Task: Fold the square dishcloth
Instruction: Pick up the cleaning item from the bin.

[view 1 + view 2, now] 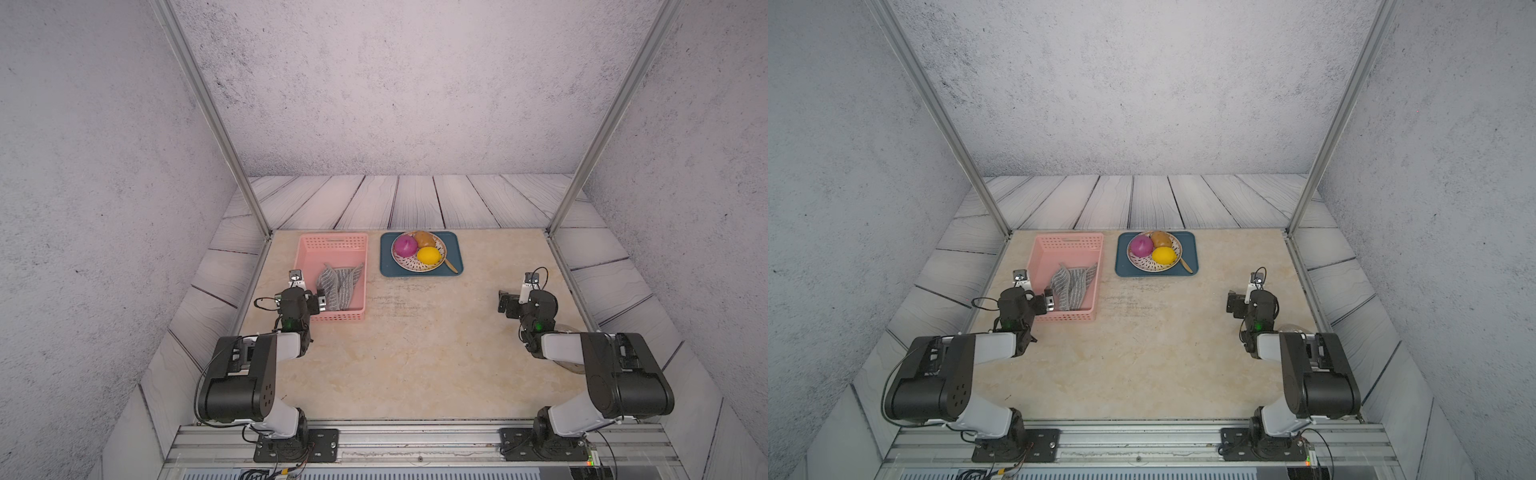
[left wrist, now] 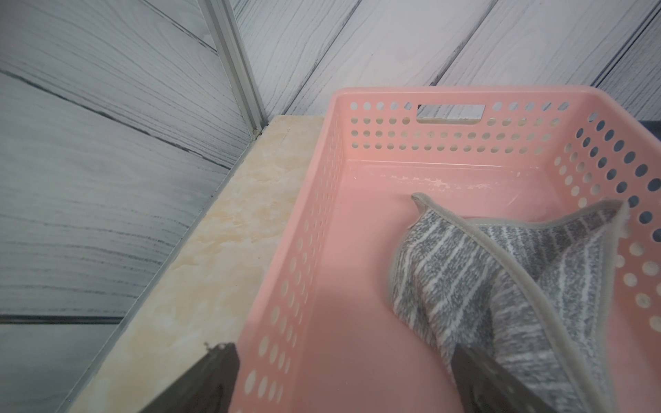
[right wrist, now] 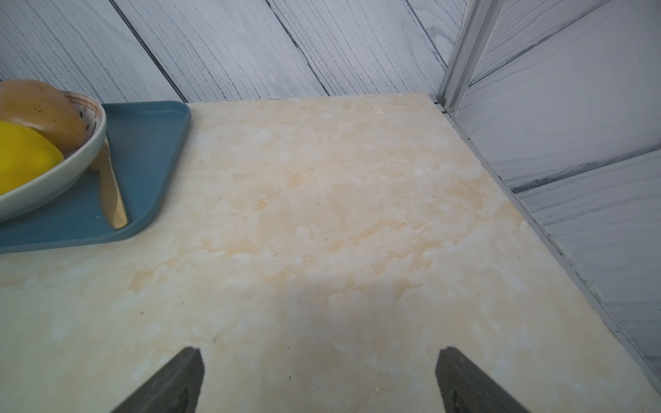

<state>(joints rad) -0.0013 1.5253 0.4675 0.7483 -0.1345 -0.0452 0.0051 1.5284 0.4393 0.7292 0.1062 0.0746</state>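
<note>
Top views, both of them, show the counter filling mid-frame, with the pink basket at its upper left. Inside lies the square dishcloth, crumpled (no fold made yet, I judge); it has to come out and be laid flat first. The left hand hangs spread at the basket's lower end, gripping nothing. The right hand, also spread, hovers at the right over bare counter.

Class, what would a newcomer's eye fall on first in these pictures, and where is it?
The pink basket at the far left of the table holds the crumpled grey striped dishcloth, with the open left gripper at its near left corner. Right of it, a blue tray holds a plate of purple, yellow and brown produce.
</note>
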